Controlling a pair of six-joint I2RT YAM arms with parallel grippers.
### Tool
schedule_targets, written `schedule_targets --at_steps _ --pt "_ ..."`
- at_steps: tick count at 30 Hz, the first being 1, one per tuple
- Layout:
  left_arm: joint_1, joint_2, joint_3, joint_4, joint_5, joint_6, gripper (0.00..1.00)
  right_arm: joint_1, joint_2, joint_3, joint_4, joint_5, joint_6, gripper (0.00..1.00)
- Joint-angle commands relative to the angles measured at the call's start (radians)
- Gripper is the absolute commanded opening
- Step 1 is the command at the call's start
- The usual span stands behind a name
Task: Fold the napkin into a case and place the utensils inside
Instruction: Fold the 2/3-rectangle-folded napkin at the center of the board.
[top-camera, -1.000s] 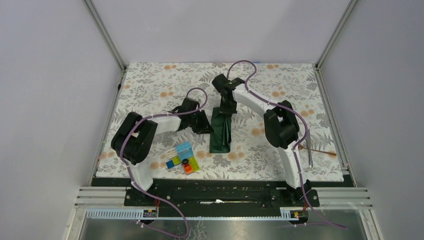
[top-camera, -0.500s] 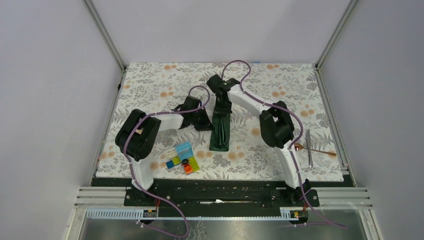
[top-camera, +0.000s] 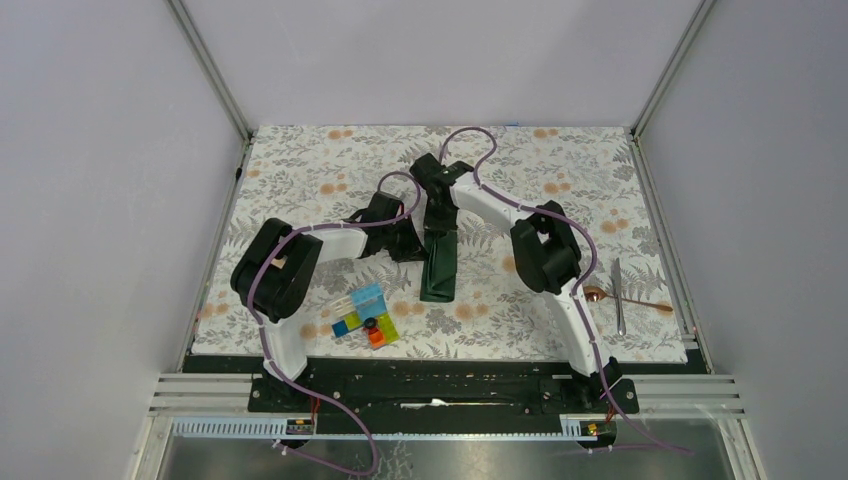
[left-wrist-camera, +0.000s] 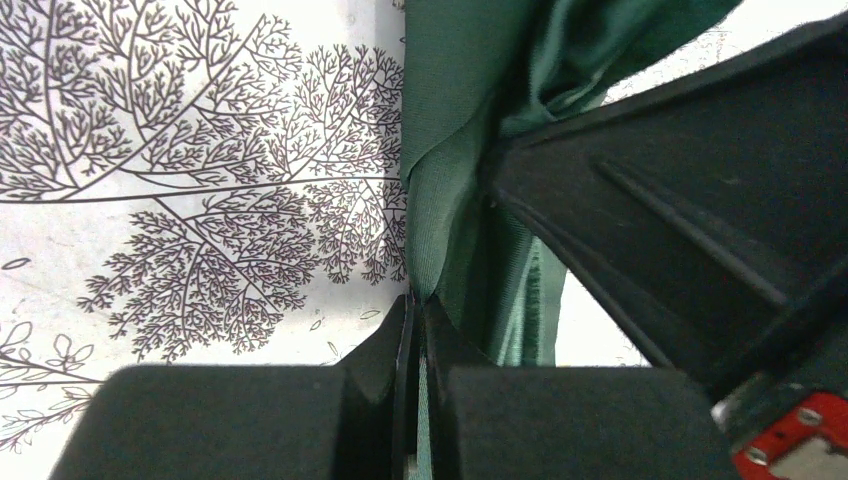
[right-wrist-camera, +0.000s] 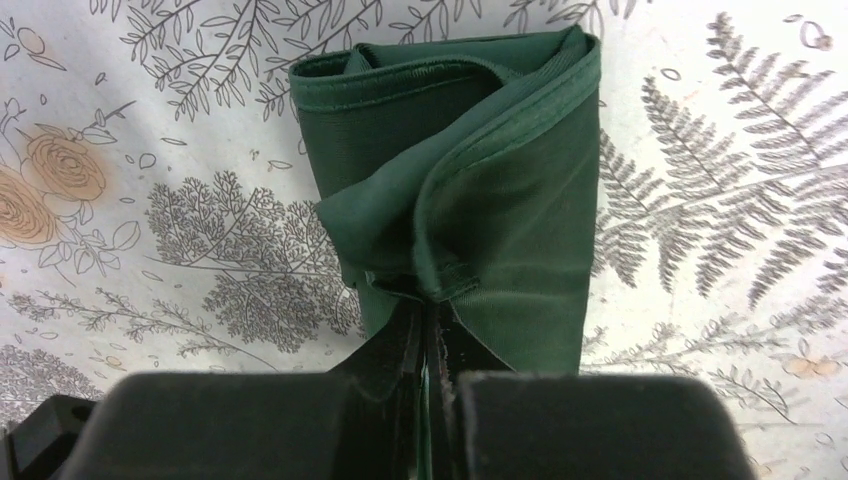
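A: Grips?
B: Left gripper (left-wrist-camera: 415, 300) pinched on napkin (top-camera: 438, 275) edge; right gripper (right-wrist-camera: 430, 300) pinched on its bunched far end. Napkin mid-table, narrow strip; utensils (top-camera: 618, 300) well apart, right side
A: Risk?
B: Slick cloth could slip out, letting the layers unfold

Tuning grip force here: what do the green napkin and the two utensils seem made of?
The napkin looks like finely woven cloth with a slight satin sheen: visible weave, stitched hem, soft folds. The spoon seems copper-toned metal, judging by its colour. The silver utensil is probably polished metal, thin and bright; both are too small to be sure.
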Motion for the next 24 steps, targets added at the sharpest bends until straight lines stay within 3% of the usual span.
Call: schedule_targets --at_steps 1,8,13,21,24 --pt "-0.008 0.024 -0.015 -0.034 -0.058 0.034 0.03 0.014 -0.036 -0.055 0.084 -0.041 0.024 0.0" --pt "-0.008 0.013 -0.019 -0.037 -0.054 0.039 0.03 0.013 -0.048 -0.125 0.175 -0.078 0.027 0.0" --pt "-0.003 -0.03 -0.04 -0.051 -0.063 0.041 0.09 0.007 -0.066 -0.182 0.232 -0.097 0.01 0.0" --pt "0.057 -0.15 -0.116 -0.066 -0.043 0.008 0.28 -0.026 -0.092 -0.298 0.331 -0.178 0.001 0.0" --pt "0.067 -0.21 -0.152 0.01 0.01 -0.011 0.5 -0.032 -0.095 -0.31 0.346 -0.183 -0.009 0.0"
